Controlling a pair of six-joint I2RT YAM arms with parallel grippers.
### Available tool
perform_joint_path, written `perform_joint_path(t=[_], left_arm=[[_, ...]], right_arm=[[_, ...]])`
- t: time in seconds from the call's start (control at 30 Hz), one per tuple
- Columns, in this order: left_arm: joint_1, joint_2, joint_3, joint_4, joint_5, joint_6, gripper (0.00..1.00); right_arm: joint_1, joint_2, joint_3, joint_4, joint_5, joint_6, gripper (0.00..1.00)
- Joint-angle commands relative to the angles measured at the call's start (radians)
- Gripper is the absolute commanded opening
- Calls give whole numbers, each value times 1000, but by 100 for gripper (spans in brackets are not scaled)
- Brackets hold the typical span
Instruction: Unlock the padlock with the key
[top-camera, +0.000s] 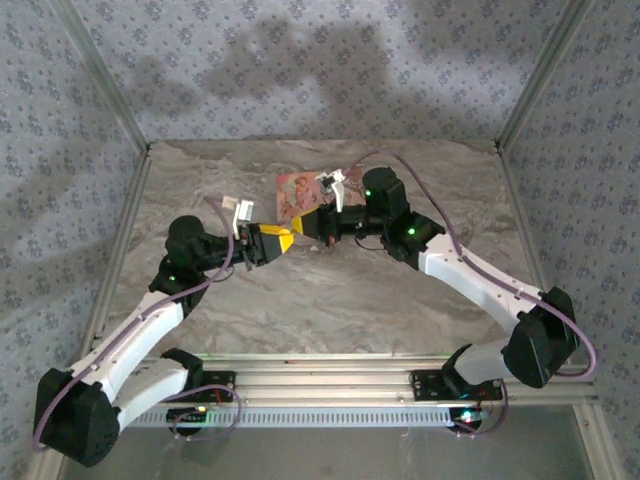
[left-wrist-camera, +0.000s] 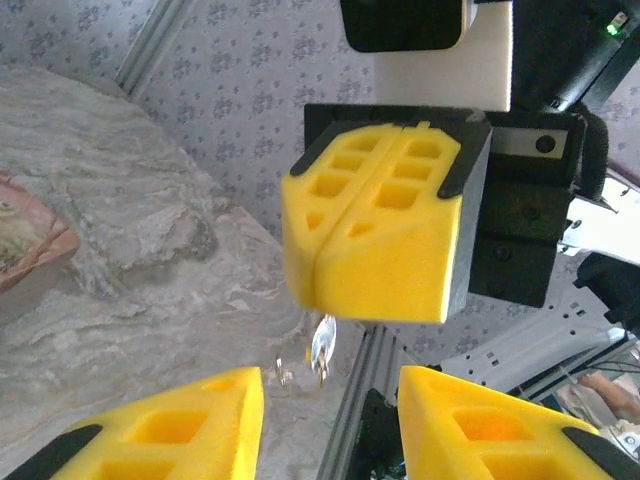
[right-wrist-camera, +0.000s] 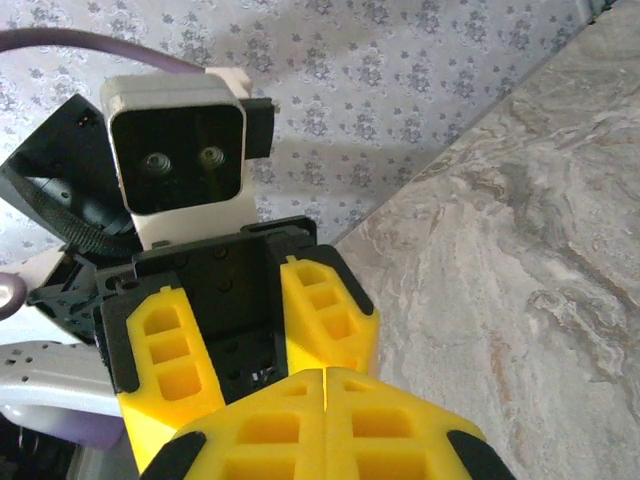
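The pink box (top-camera: 298, 196) lies flat on the table (top-camera: 330, 300); its contents cannot be told. Just in front of the box, the right gripper (left-wrist-camera: 330, 255) has its fingers pressed together, and the small silvery key (left-wrist-camera: 322, 345) dangles beneath them. The left gripper (right-wrist-camera: 250, 365) faces it with fingers partly open, holding nothing
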Motion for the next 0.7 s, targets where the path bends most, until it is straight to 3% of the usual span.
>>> perform_joint_path(t=[0.0,0.67], left_arm=[[-7,20,-2,127,37,-46,40],[-14,52,-5,110,16,-28,31]], right_arm=[[12,-9,34,-3,-36,-28,0],[16,-18,32,23,-1,-18,0]])
